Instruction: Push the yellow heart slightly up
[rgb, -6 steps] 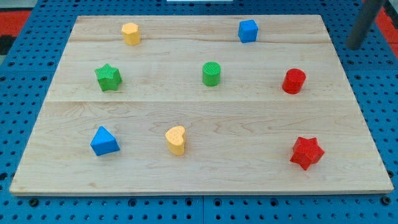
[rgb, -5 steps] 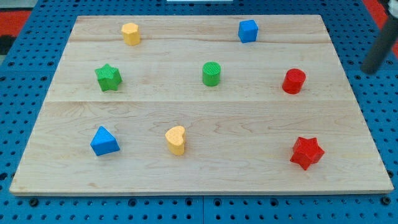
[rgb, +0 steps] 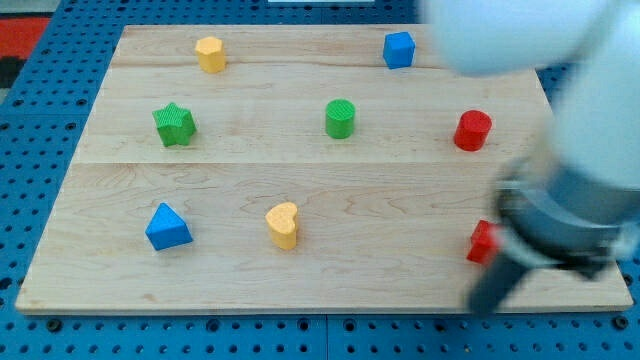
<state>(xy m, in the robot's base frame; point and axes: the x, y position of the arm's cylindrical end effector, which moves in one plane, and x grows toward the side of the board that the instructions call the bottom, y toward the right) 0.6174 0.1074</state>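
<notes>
The yellow heart (rgb: 284, 224) stands on the wooden board (rgb: 300, 180) at the lower middle. My arm fills the view's right side as a large blurred white and grey shape. The dark rod slants down to my tip (rgb: 484, 304), near the board's bottom edge, far to the right of the heart and not touching it. The tip is just below the red star (rgb: 482, 242), which the arm mostly hides.
A blue triangle (rgb: 167, 227) lies left of the heart. A green star (rgb: 174, 124), green cylinder (rgb: 340, 118) and red cylinder (rgb: 472, 130) stand in the middle row. A yellow hexagon (rgb: 210, 53) and blue cube (rgb: 398, 49) stand at the top.
The arm has swung from the view's upper right edge down into the lower right, now covering most of the red star. No block has moved.
</notes>
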